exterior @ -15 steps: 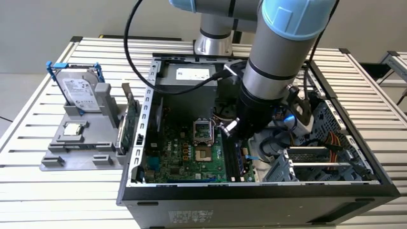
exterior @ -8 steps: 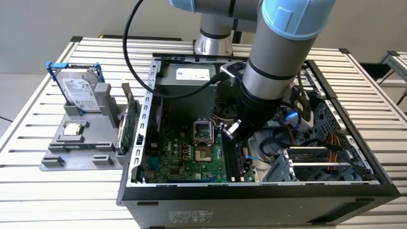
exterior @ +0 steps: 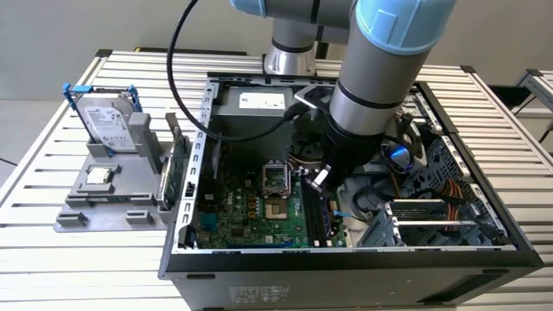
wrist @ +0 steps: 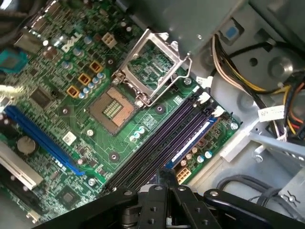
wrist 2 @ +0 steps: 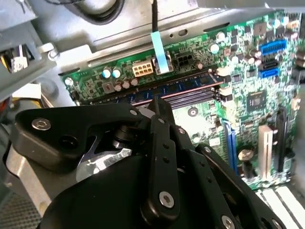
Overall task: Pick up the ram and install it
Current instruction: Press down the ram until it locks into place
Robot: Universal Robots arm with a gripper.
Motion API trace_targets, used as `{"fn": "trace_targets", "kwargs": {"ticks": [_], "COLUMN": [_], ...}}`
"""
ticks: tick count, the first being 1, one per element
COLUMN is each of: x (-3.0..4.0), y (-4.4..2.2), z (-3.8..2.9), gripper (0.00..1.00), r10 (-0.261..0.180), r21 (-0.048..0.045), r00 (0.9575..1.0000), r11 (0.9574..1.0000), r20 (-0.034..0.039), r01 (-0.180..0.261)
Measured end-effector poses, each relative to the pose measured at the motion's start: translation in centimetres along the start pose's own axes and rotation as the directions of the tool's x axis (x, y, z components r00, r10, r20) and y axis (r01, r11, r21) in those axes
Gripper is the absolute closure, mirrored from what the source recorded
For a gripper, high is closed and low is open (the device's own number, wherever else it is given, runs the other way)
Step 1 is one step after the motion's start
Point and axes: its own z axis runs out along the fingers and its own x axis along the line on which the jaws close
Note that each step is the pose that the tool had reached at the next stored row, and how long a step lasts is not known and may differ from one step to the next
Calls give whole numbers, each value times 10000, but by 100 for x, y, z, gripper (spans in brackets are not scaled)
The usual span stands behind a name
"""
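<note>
My jaws [wrist: 167, 183] are pressed together just above the ram [wrist: 190, 140], which sits in the outermost slot of the motherboard [wrist: 95, 129].

I counted one open black computer case [exterior: 346, 259] holding one green motherboard [exterior: 250, 217], with one bare square processor socket [wrist: 112, 107] and one raised silver socket frame [wrist: 150, 64]. Four long dark memory slots [wrist: 157, 143] lay side by side, though one perhaps held a bluish stick. Outside stood one silver hard drive [exterior: 111, 126] on one grey tray [exterior: 78, 217].
</note>
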Motion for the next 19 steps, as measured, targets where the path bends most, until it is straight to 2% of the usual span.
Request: {"fn": "trace_targets", "kwargs": {"ticks": [3, 5, 9, 13, 16, 19], "x": [0, 0, 0, 0, 0, 0], "y": [0, 0, 0, 0, 0, 0], "z": [1, 2, 2, 3, 2, 3], "gripper": [100, 100, 100, 100, 100, 100], "r10": [-545, -904, -1623, -2344, -2869, -3392], "r21": [1, 1, 1, 1, 1, 1], "r00": [9985, 9959, 9867, 9721, 9580, 9407], "r11": [9985, 9959, 9867, 9721, 9580, 9407], "r20": [-3, -6, -10, -16, -20, -23], "r01": [545, 904, 1623, 2344, 2869, 3392]}}
